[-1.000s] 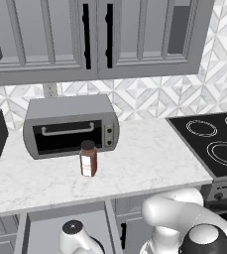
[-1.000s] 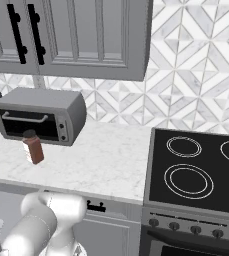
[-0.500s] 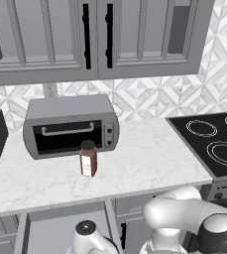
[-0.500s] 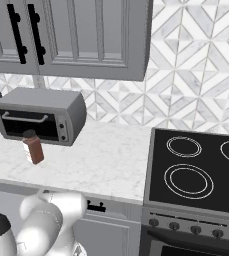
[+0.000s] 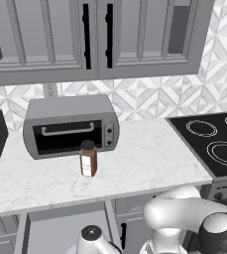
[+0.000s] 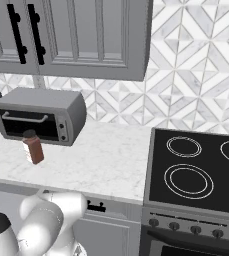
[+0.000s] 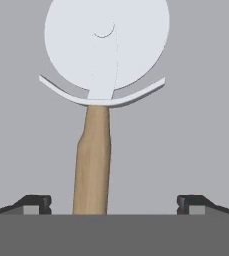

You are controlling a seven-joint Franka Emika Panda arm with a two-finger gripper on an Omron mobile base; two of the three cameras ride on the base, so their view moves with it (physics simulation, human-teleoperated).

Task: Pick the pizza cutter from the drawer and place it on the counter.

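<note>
We see the pizza cutter (image 7: 102, 100) lying flat on the grey floor of the drawer (image 7: 196, 125), its round white wheel far from our fingertips (image 7: 36, 202) and its tan wooden handle running back between them, nearer the left one, touching neither. The marble counter (image 5: 149, 158) sits above the drawer.

The pizza cutter (image 7: 102, 75) loses the top of its wheel to the hand view's upper edge, and its wooden handle's lower end is cut off at the bottom. The robot arm (image 5: 184, 223) hides much of the drawer (image 5: 60, 228) in the left base view. The fingers (image 7: 36, 202) show as tips alone.
</note>
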